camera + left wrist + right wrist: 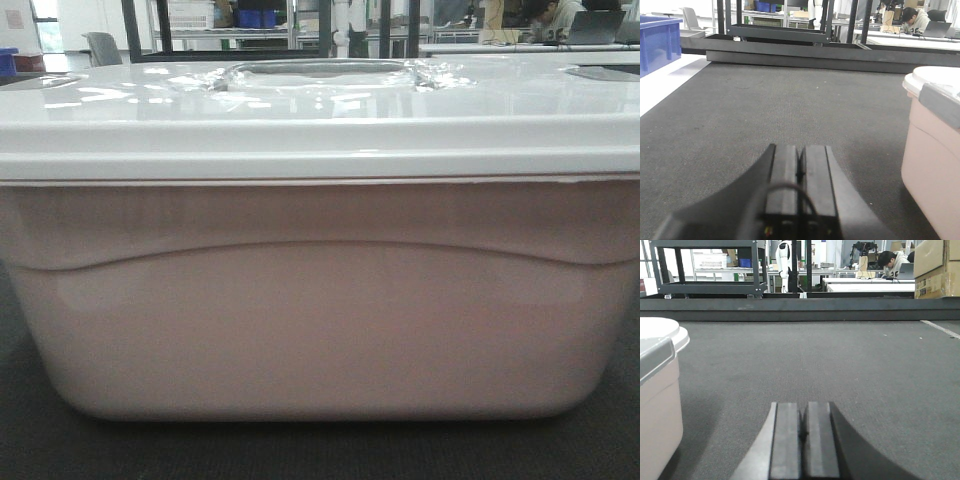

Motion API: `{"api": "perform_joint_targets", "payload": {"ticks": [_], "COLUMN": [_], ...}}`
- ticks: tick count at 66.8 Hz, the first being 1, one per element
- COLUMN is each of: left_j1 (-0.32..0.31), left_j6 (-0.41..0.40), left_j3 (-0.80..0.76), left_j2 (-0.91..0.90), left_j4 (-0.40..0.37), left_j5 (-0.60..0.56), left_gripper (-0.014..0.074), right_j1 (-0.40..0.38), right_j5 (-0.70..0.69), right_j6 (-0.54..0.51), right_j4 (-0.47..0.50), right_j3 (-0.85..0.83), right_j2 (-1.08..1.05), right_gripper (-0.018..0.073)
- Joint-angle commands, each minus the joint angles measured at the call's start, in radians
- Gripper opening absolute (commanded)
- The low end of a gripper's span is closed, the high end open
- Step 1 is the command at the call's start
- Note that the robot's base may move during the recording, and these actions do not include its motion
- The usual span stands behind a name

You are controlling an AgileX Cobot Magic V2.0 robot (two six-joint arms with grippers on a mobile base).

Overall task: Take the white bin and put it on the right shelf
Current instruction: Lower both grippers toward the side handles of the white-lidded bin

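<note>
The step in hand, as I judged it, was the grab itself, and neither arm had begun it. The white bin [320,300] sat between the two arms on the dark mat [765,100]. It lay off to the right of the left pincer [801,170] and off to the left of the right pincer [804,425], apart from both. Its glossy lid [320,110] was seated, with the recessed handle at the top centre.

To do this well, I reckoned both arms should come in together against the bin's two end walls, just under the lid's overhanging rim. With even pressure from each side the tub would not skate on the mat or twist. The walls looked smooth and rounded toward the bottom, so a low hold would likely slip. I would lift level and slowly.

Both pincers were pressed together, pads meeting with only a thin seam between them. They pinched nothing and touched nothing, and pointed out over bare mat ahead. I could not pick out the right shelf with any certainty from these views.
</note>
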Motion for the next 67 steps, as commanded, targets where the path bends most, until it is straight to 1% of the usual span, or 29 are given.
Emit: {"api": "perform_joint_targets", "payload": {"ticks": [1,67], "left_j1": [0.001,0.001], "left_j6": [0.002,0.002], "left_j3": [0.000,0.000], "left_j2": [-0.007,-0.007], "left_j4": [-0.006,-0.006], "left_j5": [-0.080,-0.084], "left_gripper": [-0.0117,-0.0117], "right_j1": [-0.005,-0.005], "right_j5": [-0.093,-0.093], "right_j6": [-0.003,-0.003], "right_j4": [-0.003,-0.003], "right_j3": [-0.001,-0.001], "right_j2": [-0.017,-0.017], "right_gripper": [0.0066,0.0066]}}
